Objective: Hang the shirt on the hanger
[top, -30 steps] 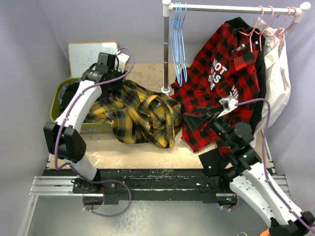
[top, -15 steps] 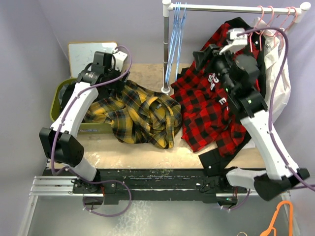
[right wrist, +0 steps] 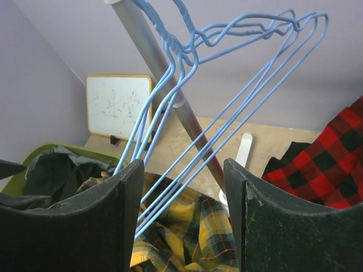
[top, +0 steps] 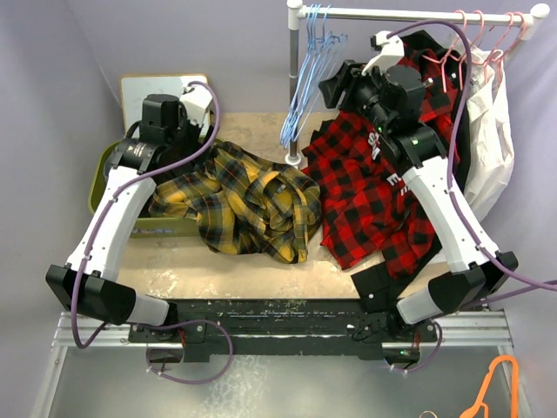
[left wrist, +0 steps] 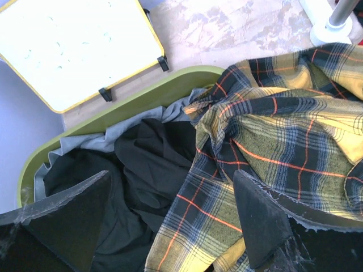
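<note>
The yellow-and-navy plaid shirt (top: 248, 205) lies crumpled on the table, one part draped over the green bin's rim. It also shows in the left wrist view (left wrist: 283, 141) and the right wrist view (right wrist: 193, 226). Several light-blue wire hangers (top: 300, 109) hang from the rack bar, swung toward the lower left. My right gripper (top: 331, 87) is raised to them, and in its wrist view (right wrist: 184, 215) it is open with the hanger wires (right wrist: 227, 113) passing between the jaws. My left gripper (top: 184, 144) is open above the bin edge, with the shirt's cloth below the jaws (left wrist: 170, 209).
A green bin (top: 100, 174) holds dark and grey clothes (left wrist: 142, 164). A whiteboard (top: 148, 91) leans behind it. The rack pole (top: 294, 87) stands mid-table. A red-and-black shirt (top: 374, 192), pink hangers (top: 474, 35) and a white garment (top: 487, 148) hang on the right. An orange hanger (top: 496, 383) lies on the floor.
My right arm has swung up from low over the table to the blue hangers, which have tilted to the left. My left gripper has drawn back a little to the left.
</note>
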### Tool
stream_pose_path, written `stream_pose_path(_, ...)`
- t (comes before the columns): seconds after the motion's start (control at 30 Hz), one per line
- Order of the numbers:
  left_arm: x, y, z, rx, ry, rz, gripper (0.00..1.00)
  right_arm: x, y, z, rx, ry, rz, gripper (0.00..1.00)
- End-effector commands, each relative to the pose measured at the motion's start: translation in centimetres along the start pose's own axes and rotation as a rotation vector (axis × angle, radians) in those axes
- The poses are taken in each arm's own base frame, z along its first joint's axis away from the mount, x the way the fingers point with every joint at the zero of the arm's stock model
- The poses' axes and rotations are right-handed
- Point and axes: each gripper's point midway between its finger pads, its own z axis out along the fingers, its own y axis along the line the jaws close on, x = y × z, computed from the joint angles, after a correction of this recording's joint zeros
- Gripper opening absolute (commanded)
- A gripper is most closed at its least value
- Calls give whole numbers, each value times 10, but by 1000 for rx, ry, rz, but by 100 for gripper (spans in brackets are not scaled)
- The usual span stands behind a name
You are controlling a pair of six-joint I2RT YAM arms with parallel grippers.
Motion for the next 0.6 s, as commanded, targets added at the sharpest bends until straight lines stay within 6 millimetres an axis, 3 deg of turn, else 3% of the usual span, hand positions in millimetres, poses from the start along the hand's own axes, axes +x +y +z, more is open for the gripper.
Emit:
stream_pose_path(0.0,-2,6,1,-27,-24,8,91,-35,19,-3,-69,-87,23,61)
stream_pose_path(0.57,1,6,1,-26,-24,6,91,-19,38,38,-128,-44,60,61)
